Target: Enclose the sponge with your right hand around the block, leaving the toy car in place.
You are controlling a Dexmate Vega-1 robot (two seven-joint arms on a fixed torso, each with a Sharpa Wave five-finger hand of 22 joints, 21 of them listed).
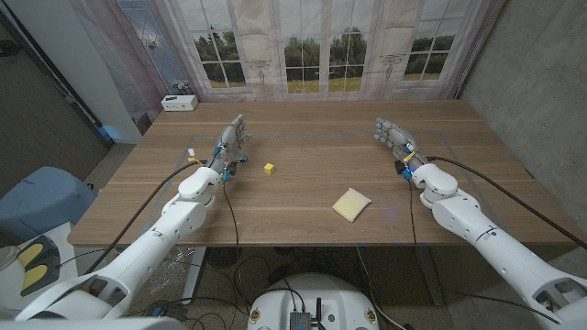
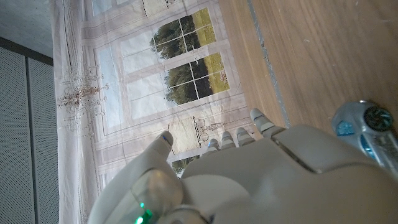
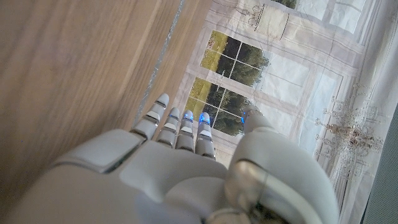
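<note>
Task not begun: sponge untouched, both hands idle

Sponge (image 1: 351, 203) lies flat on the desk (image 1: 303, 165), toward the near edge and right of centre, with nothing touching it. The small yellow block (image 1: 269, 169) sits apart from it, farther back and to the left. The toy car (image 2: 365, 126) is on the desk just beside the left hand (image 1: 233, 140), at the far left.

Right hand (image 1: 393, 136) is at the far right of the desk, well apart from the sponge. Its fingers (image 3: 176, 127) are extended close together and hold nothing. The left hand's fingers are likewise extended and hold nothing.

Judgement on progress: no part of the task is done. Still to do: bring the right hand to the sponge, close around it, and wrap it around the block. The car stands undisturbed and lies off the likely path.

Views compared: the head view alone gives the layout of sponge, block and both hands. The left wrist view gives the car in detail, a blue-and-white body with a dark wheel, which the head view leaves as a small dark shape. The right wrist view confirms bare wood ahead of the right hand.
</note>
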